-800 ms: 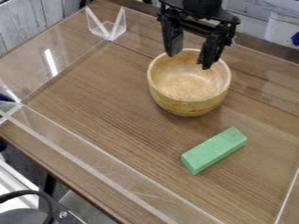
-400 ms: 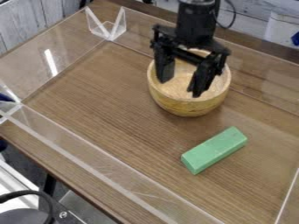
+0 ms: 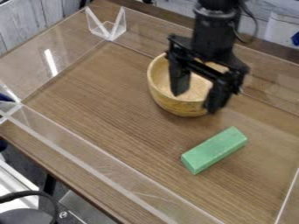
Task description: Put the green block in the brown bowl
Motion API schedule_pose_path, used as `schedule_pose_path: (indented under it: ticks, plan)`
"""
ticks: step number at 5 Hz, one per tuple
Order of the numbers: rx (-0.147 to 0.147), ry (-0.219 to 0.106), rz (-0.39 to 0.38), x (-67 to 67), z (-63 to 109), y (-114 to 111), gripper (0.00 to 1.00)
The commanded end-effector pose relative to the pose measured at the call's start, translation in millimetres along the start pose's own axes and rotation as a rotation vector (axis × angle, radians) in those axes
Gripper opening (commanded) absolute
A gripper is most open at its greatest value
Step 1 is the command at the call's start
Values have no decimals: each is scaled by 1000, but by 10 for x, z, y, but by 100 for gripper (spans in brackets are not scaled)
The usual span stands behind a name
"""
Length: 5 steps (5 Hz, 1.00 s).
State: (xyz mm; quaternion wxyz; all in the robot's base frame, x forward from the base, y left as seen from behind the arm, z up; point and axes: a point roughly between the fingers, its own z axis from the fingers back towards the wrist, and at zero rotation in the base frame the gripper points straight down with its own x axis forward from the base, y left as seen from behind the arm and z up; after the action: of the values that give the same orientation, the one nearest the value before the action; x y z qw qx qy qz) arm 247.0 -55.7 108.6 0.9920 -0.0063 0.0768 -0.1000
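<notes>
The green block [image 3: 215,150] lies flat on the wooden table, toward the front right, angled with its far end pointing up-right. The brown bowl [image 3: 167,94] stands behind it near the table's middle, partly covered by the arm. My gripper [image 3: 200,90] hangs open over the bowl's right front side, pointing down, its black fingers [image 3: 180,77] spread wide with nothing between them. It is above and behind the block, not touching it.
A low clear plastic wall [image 3: 47,144] runs around the tabletop [image 3: 105,114]. A small clear bracket [image 3: 107,26] stands at the back left corner. Bare wood stretches left of the bowl and block.
The gripper has come forward and down, from behind the bowl to over its right front side, toward the block. It stayed open. Block and bowl have not moved.
</notes>
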Motion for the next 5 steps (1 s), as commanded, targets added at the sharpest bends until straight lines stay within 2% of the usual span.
schedule_pose_path:
  ticks: [1,3,5]
  plan:
    - [-2,-68,-56,12,69,-195,100]
    - [-17,-47,-98,60,-174,-314,100]
    - [-37,-29,-98,174,-480,-266,100]
